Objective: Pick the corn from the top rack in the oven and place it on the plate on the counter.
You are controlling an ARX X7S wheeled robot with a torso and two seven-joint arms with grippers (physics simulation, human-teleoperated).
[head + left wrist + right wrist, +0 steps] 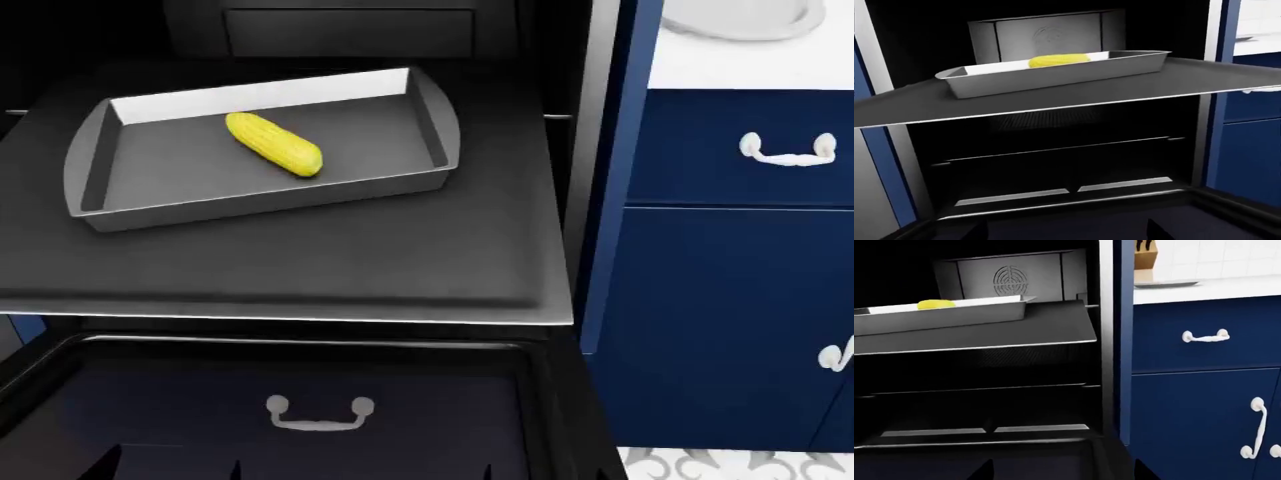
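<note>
Left pincer [1064, 231]: only two dark finger tips show at the edge of your left wrist view, standing apart with nothing between them, low in front of the oven.
Right pincer [1062, 471]: likewise two dark tips apart and empty in your right wrist view, low beside the oven's right frame.
Oven door [314, 410]: closest to you in the head view, folded down flat and dark, with a pale handle seen through it.
Top rack [334, 265]: a wide dark grey sheet pulled out over the door, its thin bright edge facing you.
Baking tray [200, 208]: lighter grey, rimmed, sitting on the rack toward its left and slightly skewed.
Corn [274, 144]: bright yellow, lying flat inside the tray at an angle, clear of the tray walls and well away from both pincers.
Oven [1011, 280]: black cavity behind the rack, with a round fan grille on the back wall and a lower shelf rail beneath.
Cabinets [747, 290]: navy blue, right of the oven, with white curved handles.
Worktop [747, 65]: white, above the cabinets.
Plate [747, 18]: white, on the worktop at the far right, partly cut off by the head view's edge.
</note>
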